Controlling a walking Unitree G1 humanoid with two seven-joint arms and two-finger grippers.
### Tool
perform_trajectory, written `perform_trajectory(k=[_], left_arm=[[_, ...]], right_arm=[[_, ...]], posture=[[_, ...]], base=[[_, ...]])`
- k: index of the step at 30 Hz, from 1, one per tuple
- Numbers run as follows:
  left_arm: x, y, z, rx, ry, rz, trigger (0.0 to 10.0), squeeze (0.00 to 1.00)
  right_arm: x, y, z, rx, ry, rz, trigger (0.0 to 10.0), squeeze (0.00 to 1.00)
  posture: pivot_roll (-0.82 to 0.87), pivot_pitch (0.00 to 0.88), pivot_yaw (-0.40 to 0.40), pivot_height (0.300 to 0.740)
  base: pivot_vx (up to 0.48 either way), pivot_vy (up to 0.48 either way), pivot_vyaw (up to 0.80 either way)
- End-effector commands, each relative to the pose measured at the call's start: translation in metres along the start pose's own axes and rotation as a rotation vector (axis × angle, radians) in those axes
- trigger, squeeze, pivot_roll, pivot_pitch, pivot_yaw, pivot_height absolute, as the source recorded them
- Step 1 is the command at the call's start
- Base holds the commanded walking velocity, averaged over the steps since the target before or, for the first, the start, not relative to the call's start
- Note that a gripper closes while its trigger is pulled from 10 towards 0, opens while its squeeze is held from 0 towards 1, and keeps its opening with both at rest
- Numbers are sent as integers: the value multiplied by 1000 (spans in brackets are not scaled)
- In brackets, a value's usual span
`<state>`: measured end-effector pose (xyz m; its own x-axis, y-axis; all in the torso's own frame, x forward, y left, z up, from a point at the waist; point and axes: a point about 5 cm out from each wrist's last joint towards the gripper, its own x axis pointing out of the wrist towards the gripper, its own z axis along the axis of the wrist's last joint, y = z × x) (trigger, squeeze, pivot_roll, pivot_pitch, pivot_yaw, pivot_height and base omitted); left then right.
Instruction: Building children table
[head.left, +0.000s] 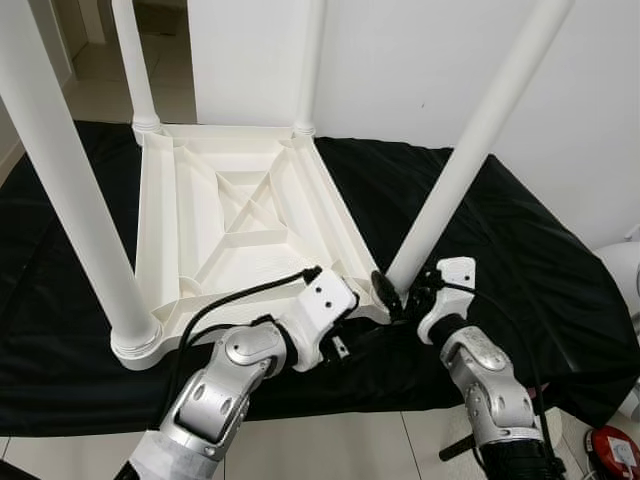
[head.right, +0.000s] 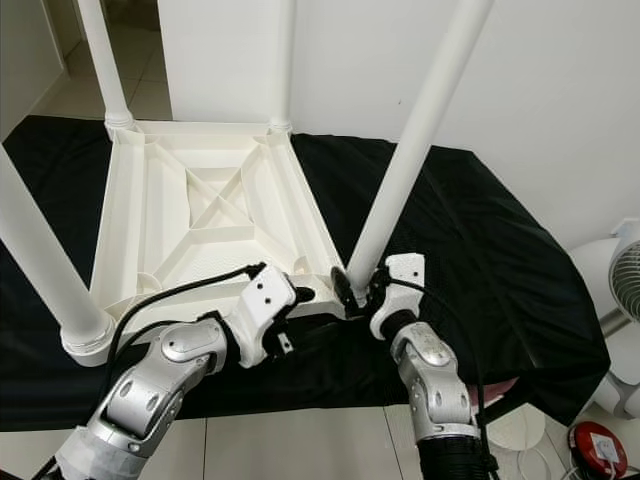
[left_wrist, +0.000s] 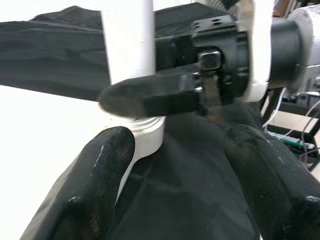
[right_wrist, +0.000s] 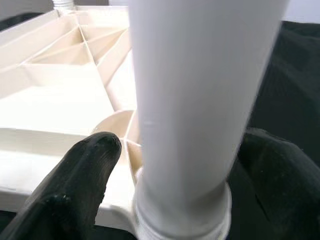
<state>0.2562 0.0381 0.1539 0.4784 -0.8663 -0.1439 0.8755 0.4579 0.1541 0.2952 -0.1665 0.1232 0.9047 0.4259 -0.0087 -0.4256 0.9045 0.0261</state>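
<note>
A white children's table lies upside down on a black cloth, with its legs pointing up. My right gripper is open around the near right table leg just above its collar; in the right wrist view the leg stands between the two black fingers. My left gripper is open, low at the same corner, its fingers spread before the leg's collar with black cloth between them. From above, the left gripper's white wrist covers its fingers.
The black cloth covers a low surface that ends at the tiled floor just in front of me. Three other legs stand at the near left, far left and far right. A white wall is behind; a fan stands at the right.
</note>
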Motion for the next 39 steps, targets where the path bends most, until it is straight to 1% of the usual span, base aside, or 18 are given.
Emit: perform_trajectory(k=[1, 2, 3, 5, 6, 8, 9, 11, 15, 19, 20, 21, 27, 29, 30, 36, 37, 39], left_arm=[[0, 2, 4, 17, -8, 39, 10000, 0], [0, 2, 4, 19, -7, 37, 10000, 0], [0, 2, 4, 19, -7, 37, 10000, 0], [0, 3, 4, 24, -5, 27, 10000, 0], [0, 3, 4, 24, -5, 27, 10000, 0], [1, 3, 4, 29, -5, 15, 10000, 0], [1, 3, 4, 29, -5, 15, 10000, 0], [3, 3, 5, 31, -8, 9, 10000, 0], [4, 3, 7, 32, -12, 5, 10000, 0], [4, 3, 7, 32, -13, 4, 10000, 0], [4, 3, 7, 32, -14, 2, 10000, 0], [4, 3, 7, 33, -15, 1, 10000, 0], [6, 4, 10, 38, -20, 3, 10000, 0], [6, 4, 10, 38, -20, 3, 10000, 0], [7, 5, 10, 41, -24, 7, 10000, 0], [7, 5, 10, 45, -27, 20, 10000, 0], [8, 6, 11, 41, -32, 30, 10000, 0], [8, 6, 12, 32, -39, 40, 10000, 0]], right_arm=[[1, -4, -3, -40, 26, 82, 10000, 0], [2, -5, -4, -62, 36, 123, 10000, 0], [2, -5, -4, -62, 36, 123, 10000, 0], [6, -7, -4, -109, 54, 190, 10000, 0], [6, -7, -4, -109, 54, 190, 10000, 0], [16, -9, -5, -133, 76, 239, 10000, 0], [16, -9, -5, -133, 76, 239, 10000, 0], [24, -10, -4, -138, 85, 280, 10000, 0], [33, -13, -3, -153, 96, 293, 10000, 0], [36, -13, -6, -158, 108, 310, 10000, 0], [37, -13, -8, -162, 117, 312, 4588, 0], [38, -12, -11, -157, 124, 327, 0, 0], [36, -7, -19, -154, 145, 381, 0, 0], [36, -7, -19, -154, 145, 381, 0, 0], [33, -6, -22, -157, 148, 403, 0, 0], [29, -6, -26, -158, 141, 418, 0, 0], [27, -5, -25, -141, 119, 390, 10000, 0], [24, -5, -23, -111, 89, 342, 10000, 0]], posture=[[-19, 0, -119, 740], [-19, 0, -119, 740], [-19, 0, -119, 740], [-22, 0, -111, 740], [-22, 0, -111, 740], [-35, 0, -94, 740], [-35, 0, -94, 740], [-34, 0, -91, 740], [-33, 0, -87, 740], [-33, 0, -86, 740], [-31, 0, -85, 740], [-29, 0, -86, 740], [-23, 0, -94, 740], [-23, 0, -94, 740], [-15, 0, -114, 740], [-10, 0, -126, 740], [-9, 0, -132, 740], [-10, 0, -135, 740]], base=[[0, 0, 0], [0, 0, 0], [0, 0, 0], [0, 0, 0], [0, 0, 0], [0, 0, 0], [0, 0, 0], [0, 0, 0], [0, 0, 0], [0, 0, 0], [0, 0, 0], [0, 0, 0], [0, 0, 0], [0, 0, 0], [0, 0, 0], [0, 0, 0], [0, 0, 0], [0, 0, 0]])
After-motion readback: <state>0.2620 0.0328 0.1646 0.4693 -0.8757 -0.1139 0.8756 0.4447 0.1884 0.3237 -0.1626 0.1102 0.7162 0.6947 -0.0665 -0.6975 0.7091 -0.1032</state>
